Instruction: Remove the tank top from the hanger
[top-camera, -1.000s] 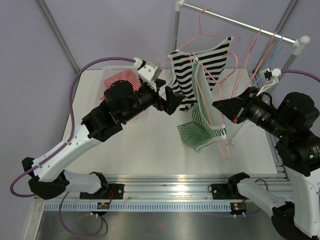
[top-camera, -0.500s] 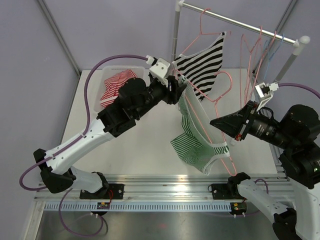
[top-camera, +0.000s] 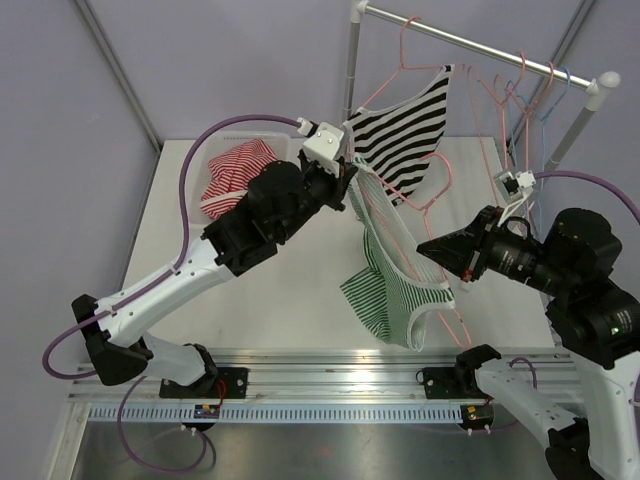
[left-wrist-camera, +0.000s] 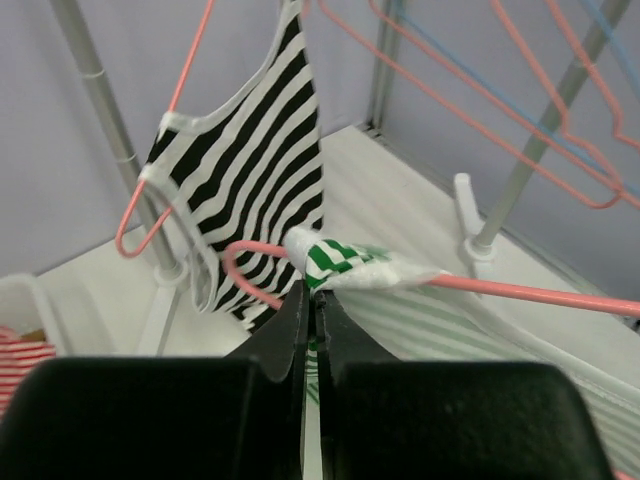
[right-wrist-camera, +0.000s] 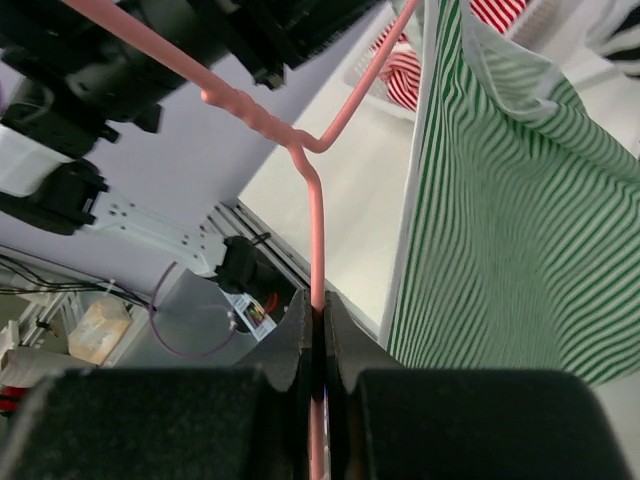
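Observation:
A green-and-white striped tank top (top-camera: 395, 290) hangs from a pink hanger (right-wrist-camera: 316, 230) in mid-air above the table's middle. My right gripper (top-camera: 428, 248) is shut on the hanger's wire; in the right wrist view that wire runs straight up from between the pads of the gripper (right-wrist-camera: 318, 305), with the green top (right-wrist-camera: 500, 200) to its right. My left gripper (top-camera: 350, 176) is at the top's upper end. Seen from the left wrist, the gripper (left-wrist-camera: 312, 292) is shut on the white-edged strap (left-wrist-camera: 345, 262) where it wraps the hanger's arm (left-wrist-camera: 520, 292).
A black-and-white striped tank top (top-camera: 405, 130) hangs on another pink hanger from the clothes rail (top-camera: 480, 45), just behind my left gripper. Bare pink and blue hangers (top-camera: 520, 85) hang at the rail's right end. A white bin holding a red striped garment (top-camera: 235, 170) stands at the back left.
My left gripper moved to the green top's strap and closed on it. The right gripper shifted the hanger slightly left, and the top now hangs lower.

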